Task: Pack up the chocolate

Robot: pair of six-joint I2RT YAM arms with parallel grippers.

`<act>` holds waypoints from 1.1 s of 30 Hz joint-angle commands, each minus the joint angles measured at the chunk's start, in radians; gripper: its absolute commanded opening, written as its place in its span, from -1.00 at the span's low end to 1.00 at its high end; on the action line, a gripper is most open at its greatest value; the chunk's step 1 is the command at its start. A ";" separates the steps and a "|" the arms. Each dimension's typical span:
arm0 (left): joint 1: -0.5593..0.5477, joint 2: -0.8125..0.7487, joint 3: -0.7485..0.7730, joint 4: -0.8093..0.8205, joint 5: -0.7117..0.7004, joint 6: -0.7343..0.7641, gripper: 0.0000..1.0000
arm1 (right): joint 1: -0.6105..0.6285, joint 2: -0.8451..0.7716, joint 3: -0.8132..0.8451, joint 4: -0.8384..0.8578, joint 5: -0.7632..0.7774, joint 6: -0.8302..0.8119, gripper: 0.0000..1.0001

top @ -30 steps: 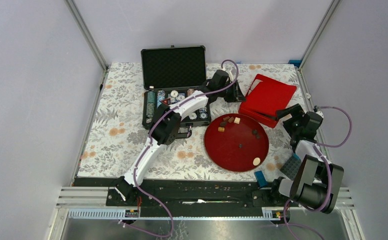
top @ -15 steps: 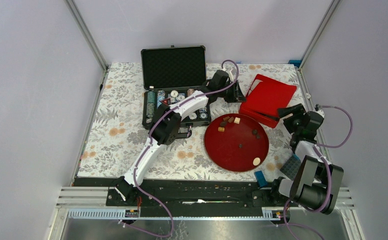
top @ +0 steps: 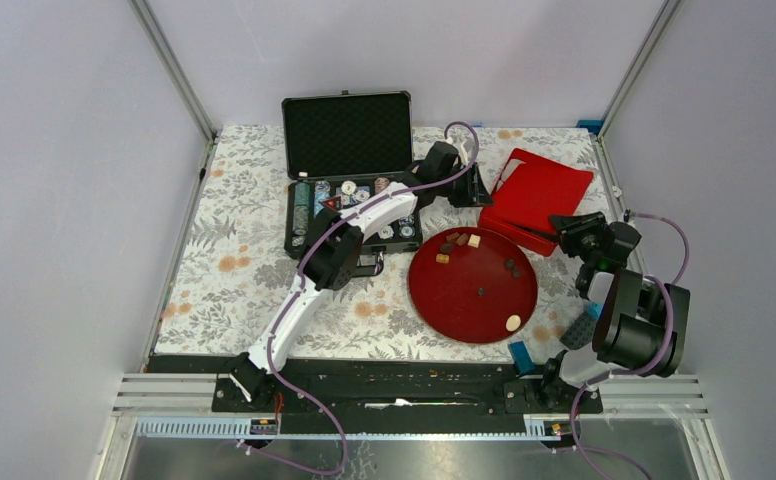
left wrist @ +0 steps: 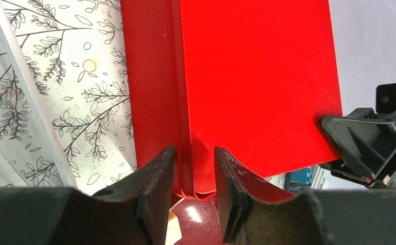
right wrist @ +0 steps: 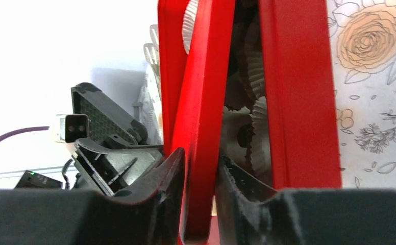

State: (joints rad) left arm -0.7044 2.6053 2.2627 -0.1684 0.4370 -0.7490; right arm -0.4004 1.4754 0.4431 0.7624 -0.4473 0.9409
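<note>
The chocolate (top: 473,241) lies on the plate (top: 474,300), just before the box (top: 539,195) at the surface's far right. The left hand (left wrist: 195,173) is open at the box edge, and the right hand (right wrist: 201,173) clamps the lid (right wrist: 204,76).

light bright, even | shadows soft | right wrist: overexposed top-left, right gripper (right wrist: 200,155) soft-focus

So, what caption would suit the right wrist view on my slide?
Right hand gripping the red box lid, paper cups visible inside.

White link shells (top: 284,330) are set between black joint housings (top: 332,262) — purple cables (top: 460,124) are looped alongside; the left gripper (left wrist: 195,173) is black, scuffed.
</note>
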 commanded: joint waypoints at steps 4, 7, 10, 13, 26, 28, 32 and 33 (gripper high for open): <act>-0.007 -0.061 -0.017 0.026 0.016 0.040 -0.24 | -0.003 0.021 -0.032 0.231 -0.031 0.108 -0.72; -0.006 -0.070 -0.015 0.019 0.010 0.050 -0.22 | -0.003 -0.019 -0.039 0.204 -0.025 0.090 -0.90; -0.001 -0.077 -0.009 0.011 0.015 0.056 -0.21 | -0.003 -0.069 -0.039 0.165 -0.022 0.060 -1.00; 0.005 -0.094 -0.013 0.011 0.025 0.058 -0.17 | -0.003 -0.131 -0.043 0.141 -0.019 0.025 -1.00; 0.022 -0.136 -0.028 0.023 0.055 0.045 0.22 | -0.003 -0.284 -0.010 0.161 -0.056 -0.021 -1.00; 0.023 -0.132 -0.028 0.023 0.056 0.042 0.22 | -0.004 -0.284 0.002 0.159 -0.058 -0.019 -1.00; 0.027 -0.129 -0.029 0.022 0.061 0.039 0.22 | -0.003 -0.256 0.022 0.191 -0.084 0.001 -1.00; 0.027 -0.130 -0.030 0.021 0.060 0.039 0.22 | -0.003 -0.249 0.026 0.210 -0.094 0.010 -1.00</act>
State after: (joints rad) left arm -0.6827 2.5439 2.2330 -0.1867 0.4717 -0.7082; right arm -0.4042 1.2278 0.4053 0.8230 -0.4881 0.9375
